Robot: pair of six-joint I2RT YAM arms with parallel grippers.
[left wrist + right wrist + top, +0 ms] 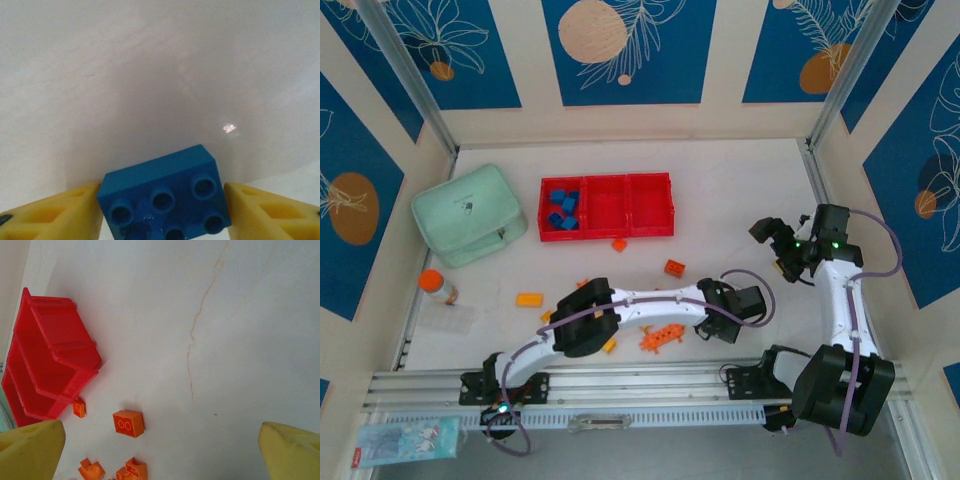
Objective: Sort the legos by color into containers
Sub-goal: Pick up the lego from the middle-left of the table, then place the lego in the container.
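Blue lego (165, 200) between left fingers (50, 215), cannot tell if pinched | right fingers (30, 450) spread wide

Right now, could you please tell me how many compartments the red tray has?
3, side by side: the left compartment, holding blue bricks, the middle compartment and the right compartment.
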